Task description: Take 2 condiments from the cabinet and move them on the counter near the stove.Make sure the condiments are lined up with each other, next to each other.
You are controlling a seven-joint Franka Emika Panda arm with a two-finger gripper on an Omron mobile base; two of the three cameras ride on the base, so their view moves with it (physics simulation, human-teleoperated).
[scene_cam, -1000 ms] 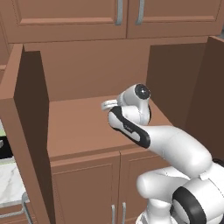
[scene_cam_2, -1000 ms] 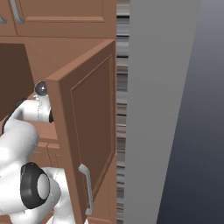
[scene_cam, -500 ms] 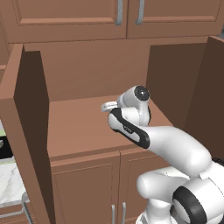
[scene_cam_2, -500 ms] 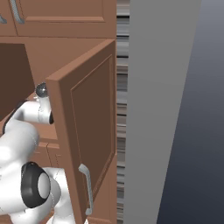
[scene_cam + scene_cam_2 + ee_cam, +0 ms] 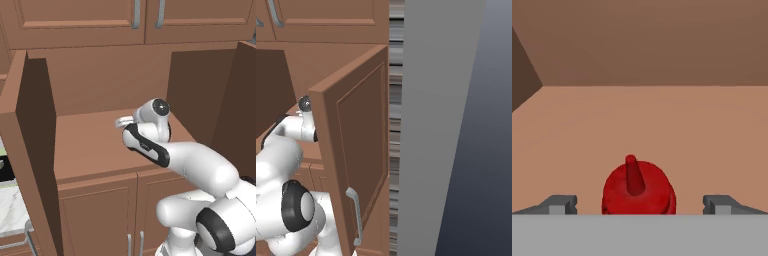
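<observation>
As seen capped, red squeeze bottle [image 5: 638, 188], pointed nozzle

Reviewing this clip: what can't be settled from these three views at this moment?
- Hand view: the red squeeze bottle is cut off below by the gripper's gray base, so its body and footing are hidden.
- Left base view: the arm's wrist covers the hand and whatever it reaches inside the cabinet.
- Right base view: the open cabinet door blocks the shelf.
- Dark brown bottle: location unknown.

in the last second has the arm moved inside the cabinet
No. In the left base view the arm sits at the same spot against the cabinet shelf and its right wall as before.
</observation>
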